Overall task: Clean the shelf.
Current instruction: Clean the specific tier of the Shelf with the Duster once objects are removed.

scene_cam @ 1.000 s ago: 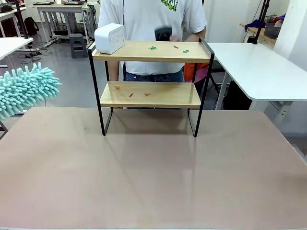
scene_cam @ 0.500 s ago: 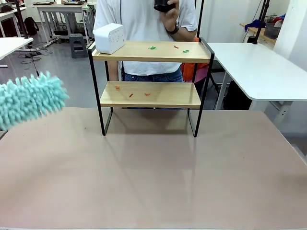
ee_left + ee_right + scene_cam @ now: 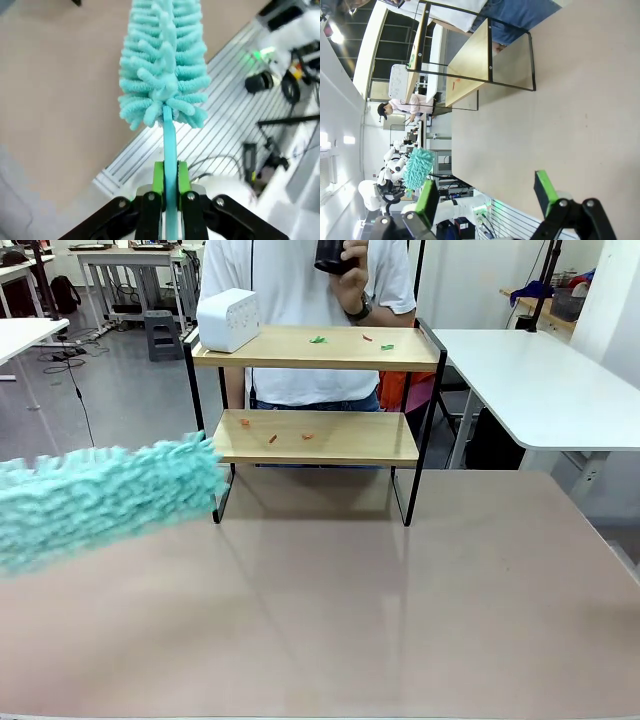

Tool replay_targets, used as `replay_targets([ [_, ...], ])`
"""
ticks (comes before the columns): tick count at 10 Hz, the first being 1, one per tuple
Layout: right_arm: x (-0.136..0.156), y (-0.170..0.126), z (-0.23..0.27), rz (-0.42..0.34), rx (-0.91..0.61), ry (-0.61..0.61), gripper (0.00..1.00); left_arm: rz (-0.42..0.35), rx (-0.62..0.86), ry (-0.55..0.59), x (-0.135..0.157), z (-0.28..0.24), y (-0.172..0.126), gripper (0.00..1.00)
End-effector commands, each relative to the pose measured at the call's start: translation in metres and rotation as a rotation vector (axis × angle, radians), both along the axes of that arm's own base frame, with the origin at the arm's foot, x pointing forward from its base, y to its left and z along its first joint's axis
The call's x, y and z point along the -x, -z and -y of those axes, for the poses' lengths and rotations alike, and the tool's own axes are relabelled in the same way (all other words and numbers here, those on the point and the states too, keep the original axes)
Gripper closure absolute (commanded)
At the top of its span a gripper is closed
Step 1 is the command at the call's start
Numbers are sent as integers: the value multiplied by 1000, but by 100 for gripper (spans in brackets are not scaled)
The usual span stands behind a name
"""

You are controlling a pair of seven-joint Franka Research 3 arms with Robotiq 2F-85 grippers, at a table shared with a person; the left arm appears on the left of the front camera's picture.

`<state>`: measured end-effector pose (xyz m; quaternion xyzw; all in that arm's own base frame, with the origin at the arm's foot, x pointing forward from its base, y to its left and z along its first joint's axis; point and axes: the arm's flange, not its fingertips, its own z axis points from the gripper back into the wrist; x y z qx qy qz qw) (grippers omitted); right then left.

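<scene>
the duster (image 3: pixel 105 502) has swung in from the far left, its tip now just beside the shelf (image 3: pixel 315 438) at the desk's (image 3: pixel 400 620) far middle, so sweeping the lower board's scraps (image 3: pixel 306 436) looks next. the left gripper (image 3: pixel 170 176) clamps its handle; the right gripper (image 3: pixel 486 192) gapes wide, empty.

Front camera faces shelf (image 3: pixel 330 438), right wrist sees it sideways
</scene>
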<state>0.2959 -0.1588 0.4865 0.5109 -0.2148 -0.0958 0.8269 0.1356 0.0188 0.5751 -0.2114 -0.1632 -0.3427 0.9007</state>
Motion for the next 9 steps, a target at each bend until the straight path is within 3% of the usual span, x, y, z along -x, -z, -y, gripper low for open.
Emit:
replay_targets([
  [1, -2, 0, -1, 35, -9, -5, 0, -47, -37, -116, -19, 70, 14, 88],
  [2, -2, 0, -1, 35, -9, -5, 0, -26, -15, -197, -25, 92, 16, 88],
  [4, -2, 0, -1, 35, -9, -5, 0, -164, 15, -165, -43, 105, 13, 88],
  [5, -2, 0, -1, 35, -9, -5, 0, -46, -19, -171, -25, 95, -4, 88],
  [7, -2, 0, -1, 35, -9, -5, 0, -46, -19, -171, -25, 95, -4, 88],
  [8, -2, 0, -1, 35, -9, -5, 0, -88, -26, -170, -34, 107, 2, 88],
  [9, -2, 0, -1, 35, -9, -5, 0, -53, 48, -250, -27, 119, 1, 88],
])
